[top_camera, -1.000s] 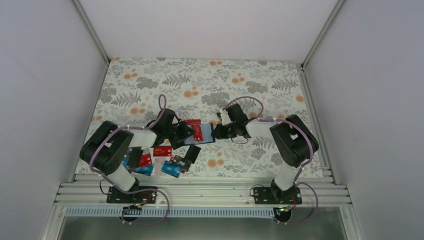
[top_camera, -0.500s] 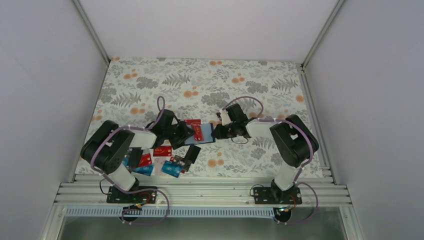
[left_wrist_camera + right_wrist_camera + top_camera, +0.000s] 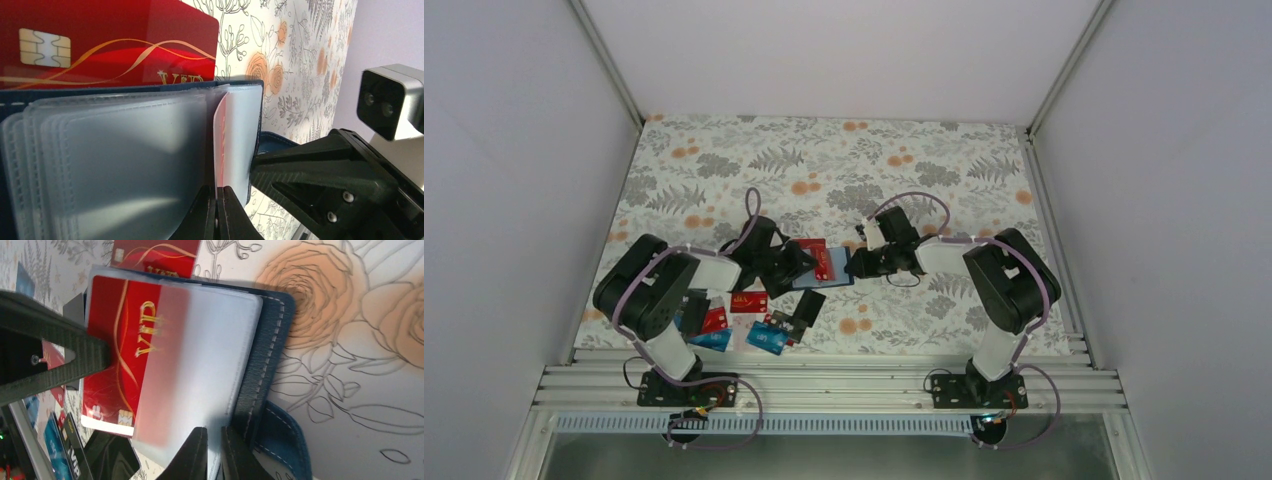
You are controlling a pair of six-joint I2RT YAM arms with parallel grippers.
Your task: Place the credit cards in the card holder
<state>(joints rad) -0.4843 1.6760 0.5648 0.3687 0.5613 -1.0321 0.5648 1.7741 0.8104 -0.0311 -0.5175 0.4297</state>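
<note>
The left gripper (image 3: 217,199) is pinching a red VIP card (image 3: 120,355) tight, half of it sitting inside the card holder (image 3: 266,365), in a clear sleeve (image 3: 200,365). The right gripper (image 3: 214,441) is slightly open around that sleeve's edge.

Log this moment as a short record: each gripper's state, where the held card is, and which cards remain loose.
left gripper: shut on a red VIP card
right gripper: slightly open at the card holder's edge
red VIP card: partly inside a clear sleeve, chip end outside
card holder: open, lying on the floral table
second red card: beyond the holder, partly hidden by it
loose cards: red, blue and black, near the left arm's base
</note>
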